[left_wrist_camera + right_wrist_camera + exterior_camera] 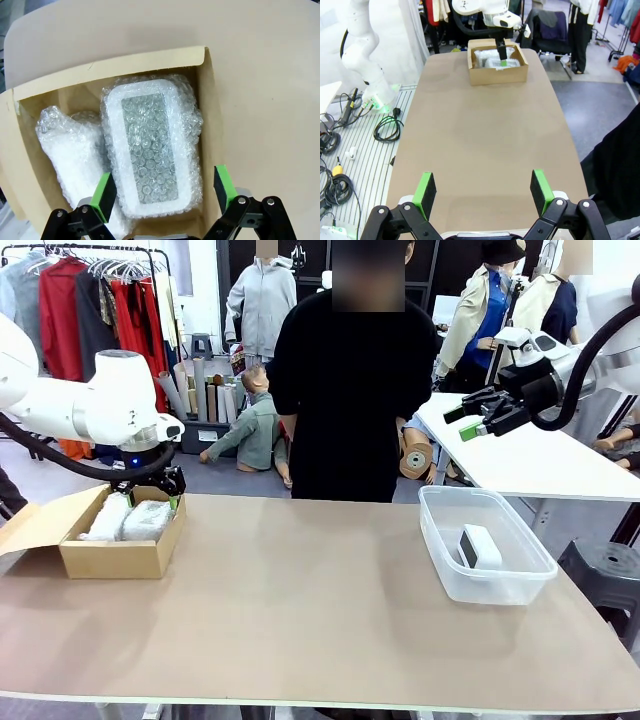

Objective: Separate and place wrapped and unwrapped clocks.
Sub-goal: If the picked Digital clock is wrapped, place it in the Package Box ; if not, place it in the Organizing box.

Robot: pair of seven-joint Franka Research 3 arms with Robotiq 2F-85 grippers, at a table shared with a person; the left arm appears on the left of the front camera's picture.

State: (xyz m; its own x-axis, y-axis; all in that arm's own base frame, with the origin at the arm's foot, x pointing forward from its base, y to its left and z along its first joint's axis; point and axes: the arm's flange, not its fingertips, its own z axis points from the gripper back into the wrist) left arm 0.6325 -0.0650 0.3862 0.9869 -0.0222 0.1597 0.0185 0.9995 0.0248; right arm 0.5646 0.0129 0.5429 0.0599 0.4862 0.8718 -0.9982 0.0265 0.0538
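Two wrapped clocks [128, 518] lie side by side in an open cardboard box [120, 558] at the table's [300, 610] left end. In the left wrist view the squat bundle [151, 145] shows a white rounded frame and grey face through bubble film, and it leans against the box's right wall. The long bundle [75, 155] lies beside it, touching its side, nearer the other wall.

One bare clock [480, 546], smooth and white, stands on edge inside a clear bin [448, 570] at the table's right end, well apart from the box.

The left gripper [165, 192] hangs just above the box, pointing down, its green-padded fingers [104, 195] spread wide on either side of the squat bundle's near end. Nothing is between the pads and neither one touches the film. From the front it sits at the box's back rim [150, 485].

The right gripper [470, 425] is raised high over the right side, above and behind the bin, pointing toward the left. Its jaws stand fully apart and hold nothing; its wrist view looks down the bare tabletop between its pads [426, 194] to the box [497, 67] at the far end.

A person in black [350, 390] stands at the far edge, arms down.
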